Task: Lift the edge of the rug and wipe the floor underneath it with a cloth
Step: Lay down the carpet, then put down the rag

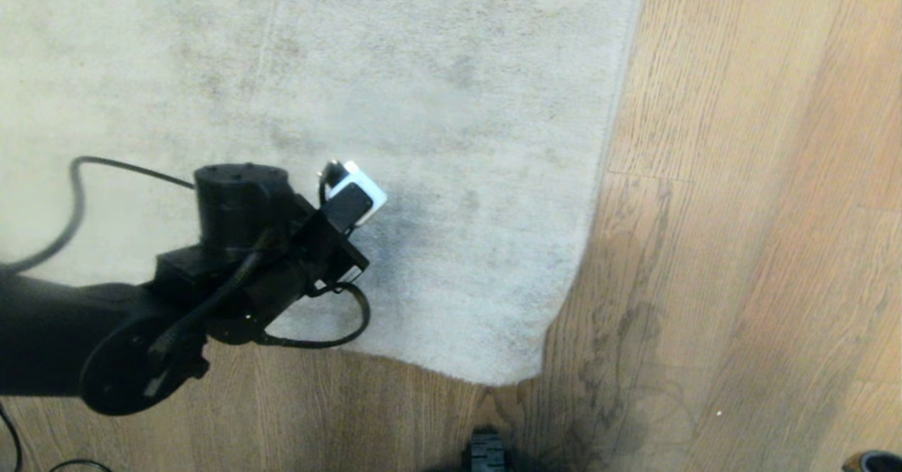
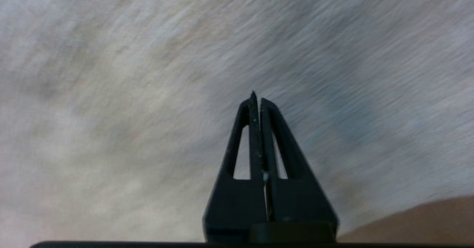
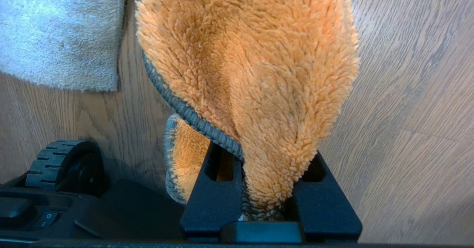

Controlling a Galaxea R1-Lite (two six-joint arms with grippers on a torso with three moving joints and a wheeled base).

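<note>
1. Head view: left arm (image 1: 211, 282) reaching in from the left side, bent above the pale grey rug (image 1: 352, 106), wrist turned down toward the pile, near the rug's near border.
2. Not visible there: the left claw itself, hidden under the wrist and its camera.
3. Left wrist view: left claw (image 2: 258, 100) clenched, both fingers pressed flat together with only a hairline slit between them, nothing pinched inside.
4. Behind the tips only blurred grey pile; contact with the rug not possible to tell.
5. A small strip of brown floor at one corner of that same view.
6. The rug edge (image 1: 451, 372) lying flat on the floor (image 1: 740, 246) in the head view, running along the near side to a rounded corner, then away along the right side.
7. Darker grain streaks on the planks just beside that corner.
8. Right wrist view: right claw (image 3: 272, 188) grasping the cloth (image 3: 259, 74), fingers closed on a bunched fold of the orange fluffy fabric.
9. Rest of the cloth hanging out beyond the fingers, its grey ribbed hem curling along one side.
10. Cloth held above bare floor, apart from the rug corner (image 3: 107, 81) seen nearby.
11. A ribbed black wheel (image 3: 63, 163) of the base beside the claw, on the planks.
</note>
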